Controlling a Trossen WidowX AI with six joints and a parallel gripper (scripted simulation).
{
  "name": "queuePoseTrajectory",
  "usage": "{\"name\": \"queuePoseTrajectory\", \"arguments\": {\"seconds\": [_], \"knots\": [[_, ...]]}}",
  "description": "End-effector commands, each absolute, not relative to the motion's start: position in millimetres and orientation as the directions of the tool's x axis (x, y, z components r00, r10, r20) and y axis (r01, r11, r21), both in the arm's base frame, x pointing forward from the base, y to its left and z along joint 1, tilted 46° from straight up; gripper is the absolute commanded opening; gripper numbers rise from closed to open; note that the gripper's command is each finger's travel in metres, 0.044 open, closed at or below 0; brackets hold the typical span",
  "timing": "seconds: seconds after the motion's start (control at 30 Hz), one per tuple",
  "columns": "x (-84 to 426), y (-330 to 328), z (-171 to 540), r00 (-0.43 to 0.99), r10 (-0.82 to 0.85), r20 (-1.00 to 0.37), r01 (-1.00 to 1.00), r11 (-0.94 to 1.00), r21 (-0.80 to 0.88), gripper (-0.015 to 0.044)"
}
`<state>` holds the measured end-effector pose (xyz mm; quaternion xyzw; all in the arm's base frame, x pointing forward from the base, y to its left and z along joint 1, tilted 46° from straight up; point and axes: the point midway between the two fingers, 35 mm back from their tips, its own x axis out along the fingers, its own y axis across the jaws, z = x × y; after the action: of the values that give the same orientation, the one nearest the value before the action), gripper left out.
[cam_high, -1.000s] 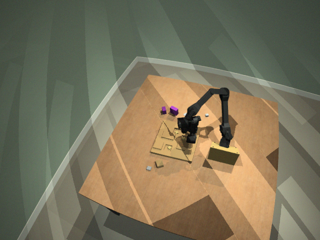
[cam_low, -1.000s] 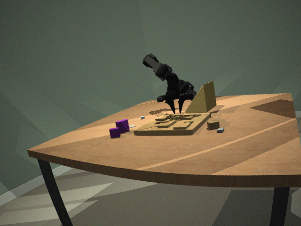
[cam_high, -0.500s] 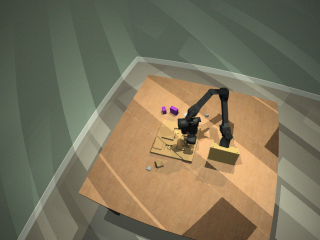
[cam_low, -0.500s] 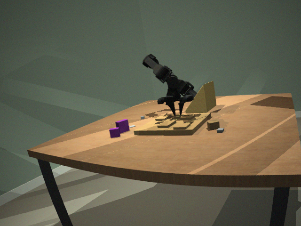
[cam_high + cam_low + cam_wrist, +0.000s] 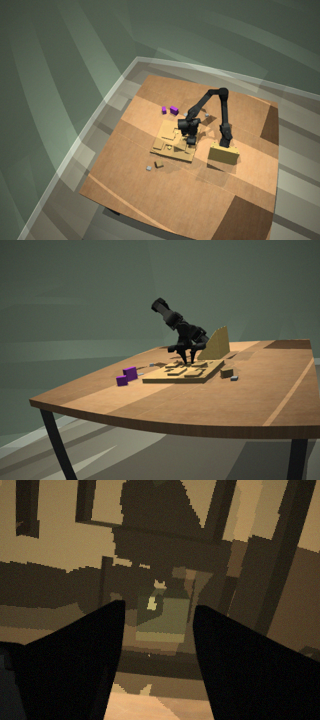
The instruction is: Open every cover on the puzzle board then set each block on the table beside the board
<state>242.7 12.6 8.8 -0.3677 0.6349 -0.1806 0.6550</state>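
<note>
The tan puzzle board [image 5: 166,124] [image 5: 155,380] lies flat with raised covers, among them one cover [image 5: 158,144] [image 5: 193,373] at a corner and two more covers [image 5: 176,371] in the exterior view. Small yellow pieces [image 5: 169,147] [image 5: 176,132] show in two uncovered wells. My gripper [image 5: 189,363] [image 5: 159,614] points down, low over the board's side nearest the arm base, fingers apart. A yellow-green block [image 5: 175,617] sits in a well below and between the fingertips, with gaps at both sides. Shadow and the hand hide part of the board.
Two purple blocks [image 5: 164,110] [image 5: 174,110] [image 5: 122,380] [image 5: 130,373] stand beyond the board. A brown block [image 5: 159,164] [image 5: 226,373] and a grey piece [image 5: 148,168] [image 5: 234,378] lie at the opposite side. Another grey piece [image 5: 206,115] [image 5: 151,364] lies near the arm. The wedge-shaped base [image 5: 223,155] [image 5: 219,345] stands beside the board.
</note>
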Motion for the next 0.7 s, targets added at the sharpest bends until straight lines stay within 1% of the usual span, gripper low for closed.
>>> {"name": "queuePoseTrajectory", "arguments": {"seconds": [0.0,0.27,0.67], "knots": [[242.9,12.8,8.9,0.129,-0.703,-0.699,-0.230,0.665,-0.711,0.0130],[242.9,12.8,8.9,0.129,-0.703,-0.699,-0.230,0.665,-0.711,0.0080],[242.1,20.7,16.2,0.129,-0.703,-0.700,-0.231,0.665,-0.710,0.0080]]}}
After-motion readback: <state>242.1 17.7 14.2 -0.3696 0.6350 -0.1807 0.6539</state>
